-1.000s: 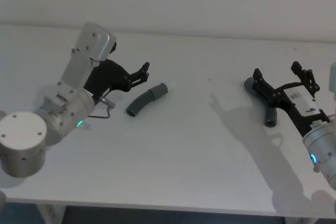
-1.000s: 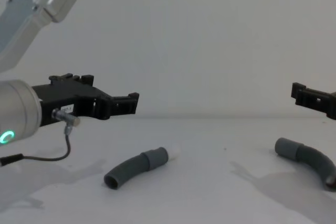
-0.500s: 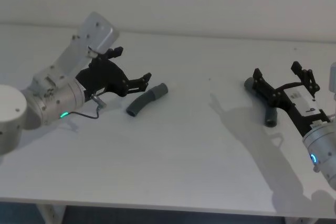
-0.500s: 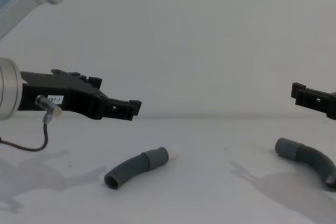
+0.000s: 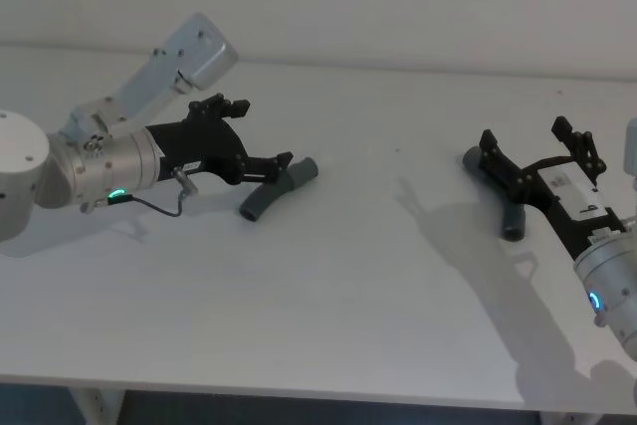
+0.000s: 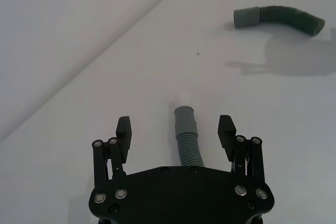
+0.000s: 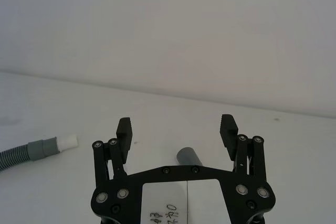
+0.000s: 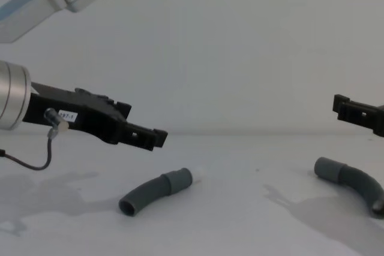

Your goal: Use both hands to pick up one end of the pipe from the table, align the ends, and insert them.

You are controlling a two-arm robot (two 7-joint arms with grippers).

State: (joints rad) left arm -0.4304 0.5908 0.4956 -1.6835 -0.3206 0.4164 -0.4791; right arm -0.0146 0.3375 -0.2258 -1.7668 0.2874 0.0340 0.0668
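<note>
Two dark-grey ribbed pieces of the pipe lie apart on the white table (image 5: 338, 296). The left piece (image 5: 279, 189) (image 8: 157, 191) has a grey collar and a white tip (image 6: 182, 100) pointing towards the middle. My left gripper (image 5: 268, 132) (image 6: 175, 129) is open and hovers just above this piece, a finger on each side of it, not touching. The right piece (image 8: 354, 181) (image 6: 278, 18) lies with its wide grey cuff (image 7: 188, 157) under my right gripper (image 5: 525, 134) (image 7: 176, 127). That gripper is also open and held above it, hiding the piece's middle in the head view.
A thin black cable (image 5: 149, 208) loops from the left wrist close over the table. The table's front edge (image 5: 318, 385) runs along the bottom of the head view, and a plain wall (image 8: 240, 46) stands behind.
The left arm has swung down and forward, bringing its open gripper level and over the left pipe piece. The right arm and both pieces have not moved.
</note>
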